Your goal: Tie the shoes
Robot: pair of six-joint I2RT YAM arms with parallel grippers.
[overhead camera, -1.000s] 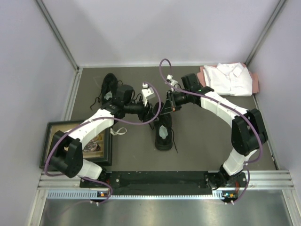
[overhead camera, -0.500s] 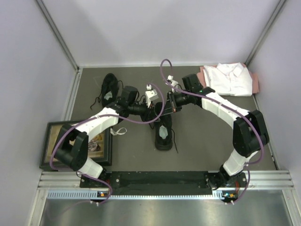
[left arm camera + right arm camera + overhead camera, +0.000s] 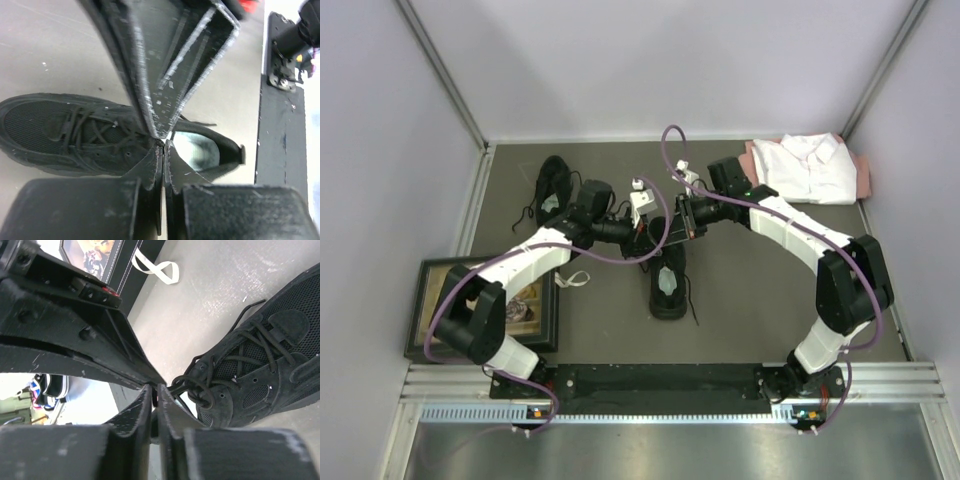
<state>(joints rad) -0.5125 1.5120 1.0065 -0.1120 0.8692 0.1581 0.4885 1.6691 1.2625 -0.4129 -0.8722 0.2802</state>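
Left gripper (image 3: 161,146): jaws pressed shut, tip to tip with right gripper (image 3: 154,390), whose jaws show just a slit. Lace (image 3: 187,382) loop runs to the right tips; pinched or not, can't tell. Shoe (image 3: 70,130) directly under both, on worktop (image 3: 750,290). Second shoe (image 3: 553,190) far-left, well apart.

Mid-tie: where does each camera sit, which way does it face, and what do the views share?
Top external: above and behind the robot, looking down; left arm and right arm meet over the near shoe.
Left wrist: on the left arm, looking past the left pincer at that shoe's laces and pale insole; the right pincer enters from above.
Right wrist: on the right arm, looking past its own pincer at the shoe's laced front.
Shared: both wrist views show the two pincers tip to tip.
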